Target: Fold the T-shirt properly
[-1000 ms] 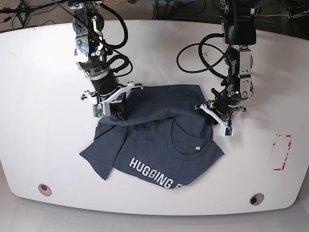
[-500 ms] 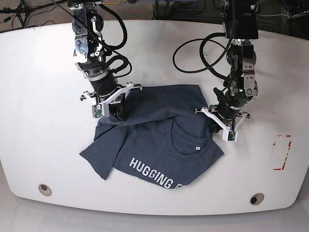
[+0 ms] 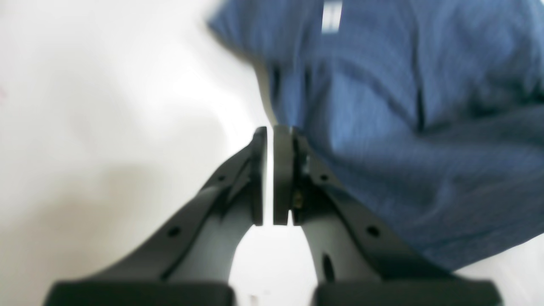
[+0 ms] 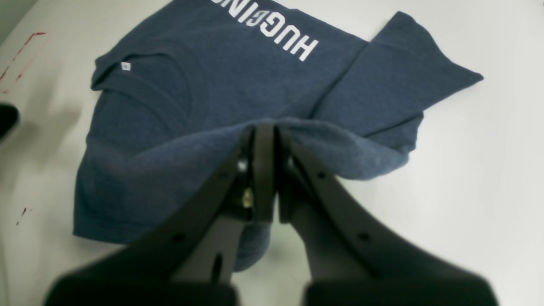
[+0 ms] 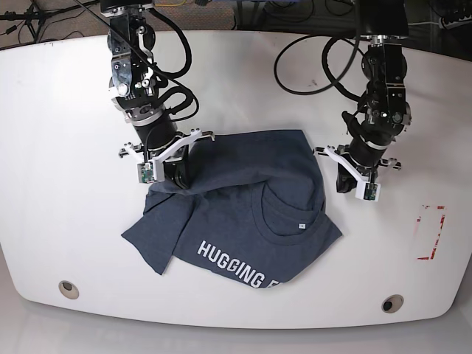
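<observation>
well, l gripper (image 3: 270, 140) view blurry; t-shirt (image 5: 236, 214) lettering partly folded under

The T-shirt (image 5: 243, 214) is dark heathered navy with a ribbed crew neck, a small white neck tag and white block lettering reading "HUGGING". It lies rumpled and partly folded on the white tabletop (image 5: 66, 192), one short sleeve spread flat toward the near edge. Its far corner is gathered into a raised ridge, and the neck opening faces up.
</observation>
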Available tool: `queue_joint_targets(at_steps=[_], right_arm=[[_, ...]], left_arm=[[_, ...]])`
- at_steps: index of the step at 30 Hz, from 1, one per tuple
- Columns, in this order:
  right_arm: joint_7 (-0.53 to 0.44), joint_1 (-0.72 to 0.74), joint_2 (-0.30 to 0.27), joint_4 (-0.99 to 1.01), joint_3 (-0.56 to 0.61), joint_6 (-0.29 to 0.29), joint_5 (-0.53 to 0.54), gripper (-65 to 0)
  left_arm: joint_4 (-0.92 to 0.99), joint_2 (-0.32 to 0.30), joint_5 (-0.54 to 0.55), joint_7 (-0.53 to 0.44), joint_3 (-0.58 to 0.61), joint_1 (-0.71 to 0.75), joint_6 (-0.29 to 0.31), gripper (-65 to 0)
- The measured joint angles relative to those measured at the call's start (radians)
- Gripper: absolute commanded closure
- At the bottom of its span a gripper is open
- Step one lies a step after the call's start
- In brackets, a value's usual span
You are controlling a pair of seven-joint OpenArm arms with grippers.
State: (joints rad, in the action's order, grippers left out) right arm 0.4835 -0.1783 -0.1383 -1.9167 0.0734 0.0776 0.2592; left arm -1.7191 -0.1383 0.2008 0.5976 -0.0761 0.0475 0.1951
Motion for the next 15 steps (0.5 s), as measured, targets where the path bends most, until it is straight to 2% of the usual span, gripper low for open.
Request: queue_joint_targets(at_steps=[6, 15], right_arm=[[0.0, 0.011, -0.003, 0.001, 0.003, 0.0, 0.0, -0.2], [0.009, 0.019, -0.006, -0.004, -0.002, 0.0, -0.001, -0.1]], left_arm=[[-0.061, -0.038, 0.002, -0.001, -0.056, -0.004, -0.002, -0.3], [-0.081, -0.013, -0.005, 0.048, -0.134, -0.077, 0.003, -0.5]])
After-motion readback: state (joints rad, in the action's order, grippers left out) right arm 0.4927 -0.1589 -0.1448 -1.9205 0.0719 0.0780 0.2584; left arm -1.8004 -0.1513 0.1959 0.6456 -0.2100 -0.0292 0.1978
